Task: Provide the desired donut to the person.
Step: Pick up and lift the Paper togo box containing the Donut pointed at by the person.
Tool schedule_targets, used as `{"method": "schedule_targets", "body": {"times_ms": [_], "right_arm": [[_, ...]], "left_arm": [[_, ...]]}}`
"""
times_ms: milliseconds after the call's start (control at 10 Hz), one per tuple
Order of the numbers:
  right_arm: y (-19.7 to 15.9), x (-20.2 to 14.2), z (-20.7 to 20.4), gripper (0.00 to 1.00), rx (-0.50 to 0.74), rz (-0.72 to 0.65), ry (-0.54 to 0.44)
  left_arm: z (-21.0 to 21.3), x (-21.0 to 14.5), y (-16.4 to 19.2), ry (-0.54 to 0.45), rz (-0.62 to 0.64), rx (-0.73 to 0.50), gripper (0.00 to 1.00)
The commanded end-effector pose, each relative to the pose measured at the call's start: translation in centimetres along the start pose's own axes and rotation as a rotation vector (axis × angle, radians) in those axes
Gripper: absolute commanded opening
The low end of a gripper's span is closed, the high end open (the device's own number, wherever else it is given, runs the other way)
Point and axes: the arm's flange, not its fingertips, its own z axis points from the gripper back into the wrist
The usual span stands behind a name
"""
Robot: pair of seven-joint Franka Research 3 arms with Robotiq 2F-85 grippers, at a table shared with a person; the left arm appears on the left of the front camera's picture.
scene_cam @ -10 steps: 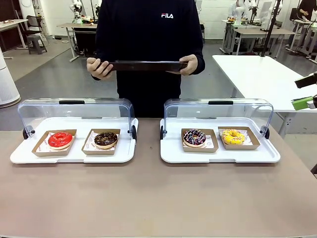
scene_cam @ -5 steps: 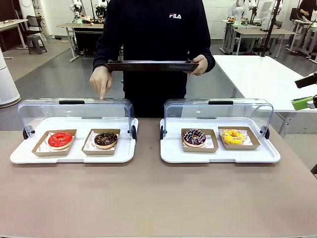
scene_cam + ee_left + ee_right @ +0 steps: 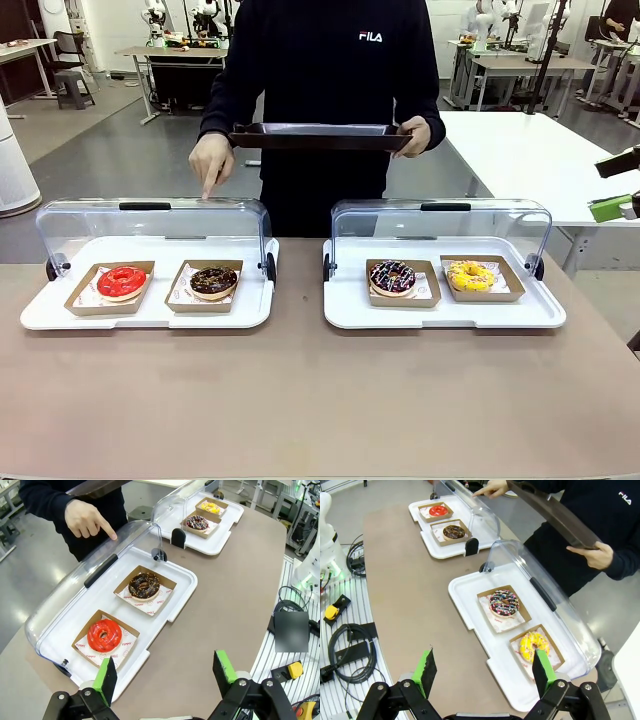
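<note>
Moved: person (image 3: pixel 330 70) has stepped a little toward the counter's right side since a second ago; one hand (image 3: pixel 212 160) has left the dark tray (image 3: pixel 320 136) and now points down, and the tray is held by the other hand alone.
Pointed at: fingertip sits just over the clear lid (image 3: pixel 150 218) of the left case (image 3: pixel 40 312), in line with the chocolate donut (image 3: pixel 213 281); I judge that one wanted, not the red donut (image 3: pixel 121 281) beside it.
Donut place: right half of the left case, toward the counter's (image 3: pixel 300 400) far edge, left of its middle, lying in a brown paper boat (image 3: pixel 131 575).
Other case: sprinkled donut (image 3: pixel 392 276) and yellow donut (image 3: pixel 470 275), toward the far right edge.
Lid: rolled back behind the donuts, so the near side looks open.
Jaws: left gripper (image 3: pixel 165 666) stands wide open and empty, above the counter's left end; right gripper (image 3: pixel 483 664) the same, above the right end.
Handling: probably light, soft and easily crushed; the glaze would smear and stick to pads. Better to pinch the boat's rim, though thin card may bend.
Axis: round ring lying flat, hole upward, no long axis; the boat's sides run square with the case edges.
</note>
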Motion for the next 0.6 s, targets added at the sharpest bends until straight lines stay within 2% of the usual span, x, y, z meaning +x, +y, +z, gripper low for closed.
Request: {"method": "schedule_targets", "body": {"times_ms": [0,500], "right_arm": [[-0.01,-0.09,-0.14,1.00,0.010,0.010,0.004],[-0.01,-0.09,-0.14,1.00,0.010,0.010,0.004]], "left_arm": [[0.19,0.07,-0.06,-0.014,0.002,-0.001,1.00],[0.19,0.07,-0.06,-0.014,0.002,-0.001,1.00]]}}
